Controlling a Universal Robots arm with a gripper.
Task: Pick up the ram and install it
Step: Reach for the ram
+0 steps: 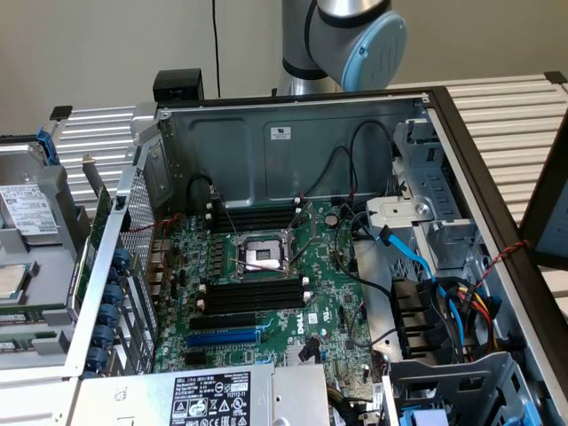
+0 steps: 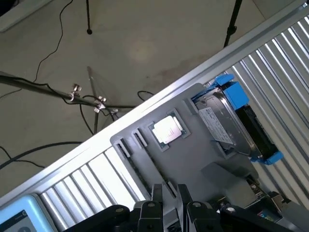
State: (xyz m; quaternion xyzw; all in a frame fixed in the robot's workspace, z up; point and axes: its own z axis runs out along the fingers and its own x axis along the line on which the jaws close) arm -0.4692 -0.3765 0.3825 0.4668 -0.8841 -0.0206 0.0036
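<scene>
My gripper (image 2: 169, 199) hangs open above a grey parts tray (image 2: 193, 164), its two dark fingers (image 2: 157, 195) apart with nothing between them. Under them a thin dark strip (image 2: 145, 169) stands on edge in a tray slot; I cannot tell whether it is the ram. In the exterior view, a thin green strip that looks like the ram (image 1: 34, 313) lies in that tray (image 1: 40, 177) at the left edge. The open computer case (image 1: 293, 133) shows the motherboard with long black slots (image 1: 257, 293) and a blue slot (image 1: 222, 338) near the processor socket (image 1: 264, 256).
The tray also holds a processor chip (image 2: 167, 129) and a hard drive in a blue caddy (image 2: 231, 121). Cables (image 1: 426, 266) and a drive cage (image 1: 453, 373) crowd the case's right side in the exterior view. The arm's elbow (image 1: 355, 35) rises behind the case.
</scene>
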